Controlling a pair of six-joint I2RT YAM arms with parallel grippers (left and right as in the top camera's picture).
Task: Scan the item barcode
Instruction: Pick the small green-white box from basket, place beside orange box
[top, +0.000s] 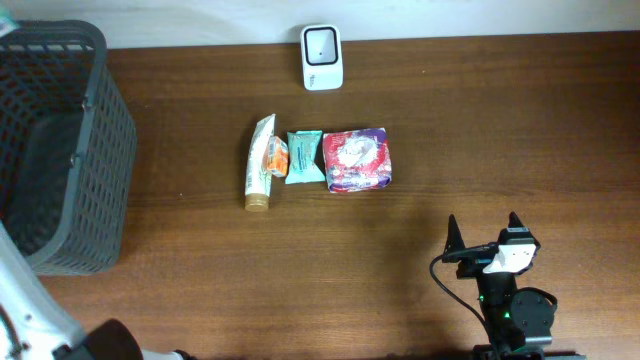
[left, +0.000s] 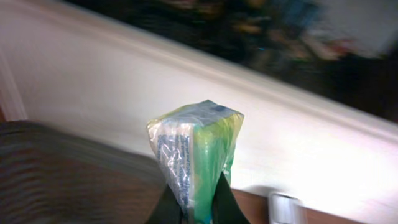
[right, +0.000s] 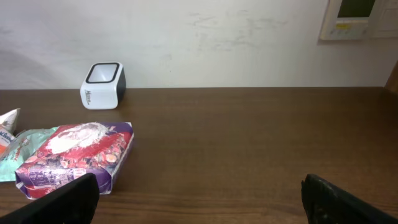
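Noting the hold: the left gripper (left: 196, 200) has both fingers pressed onto the bottom end of the packet (left: 198, 146), which stands upright in the air, off the table (top: 500, 130). The right gripper (top: 483, 222) is spread wide with nothing in it, on the robot's side of the table. — K.

How will the packet handle? — M.

Judged light and soft. The film is glossy, crinkled, green and yellow, so it is likely to slip, and to buckle if squeezed harder. A hold on the lower end looks right, since it leaves the long faces bare for reading. One face carries blue print. Whether the barcode sits there I cannot tell. — K.

Surface and room? — M.

Dark wood, smooth and flat. The scanner (top: 322, 57) stands at the far edge against a white wall (right: 205, 43), well apart from both grippers. Mid-table lie a tube (top: 262, 160), a teal sachet (top: 304, 157) and a red and purple pouch (top: 357, 159), side by side, touching or nearly so. A grey mesh basket (top: 105, 110) sits at the left end. A wall panel (right: 357, 17) hangs to the right. The upper background in the left wrist view is too blurred to read. — K.
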